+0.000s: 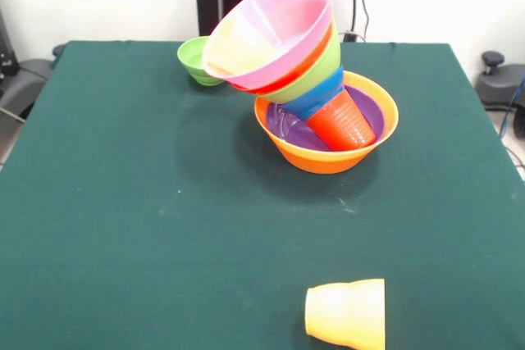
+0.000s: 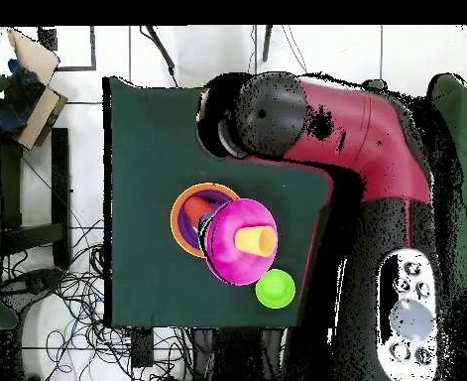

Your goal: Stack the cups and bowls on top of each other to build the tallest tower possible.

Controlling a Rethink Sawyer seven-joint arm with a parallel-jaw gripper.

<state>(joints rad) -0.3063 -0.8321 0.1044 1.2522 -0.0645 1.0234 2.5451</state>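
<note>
Most bowls are nested in a leaning tower [image 1: 299,71]; one cup [image 1: 346,314] and green bowl [image 1: 195,60] remain unstacked. Claw state cannot be told.

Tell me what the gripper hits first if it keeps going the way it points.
The table top, because the gripper points down at it. Overhead, the red and black arm shows with the gripper, over the table, its black end apart from the tower. The front view shows no arm at all.

From where I sit, gripper seen only in the overhead view, arm [image 2: 356,129] covering the overhead table's far corner, small green bowl [image 1: 197,61] half hidden behind the large pink bowl [image 1: 271,30], fallen yellow cup [image 1: 346,314] clipped by the bottom edge
</note>
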